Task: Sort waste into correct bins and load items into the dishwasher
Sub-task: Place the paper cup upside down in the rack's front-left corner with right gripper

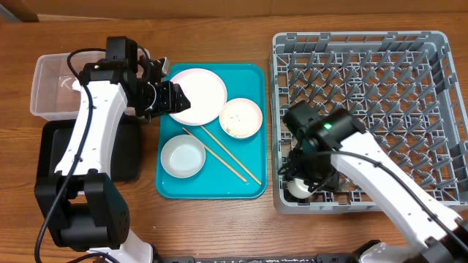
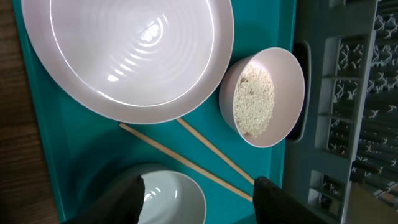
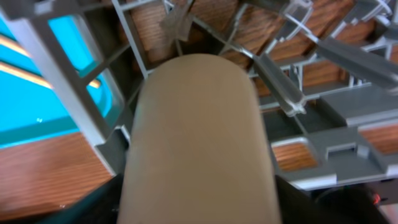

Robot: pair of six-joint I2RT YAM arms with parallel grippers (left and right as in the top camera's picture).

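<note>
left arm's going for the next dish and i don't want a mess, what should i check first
1. left gripper open and empty: ok
2. plate free of waste: ok
3. pink bowl free of waste: not ok, rice grains inside
4. white cup inside the dish rack: ok
5. right gripper clear of the white cup: not ok, still around it
</note>
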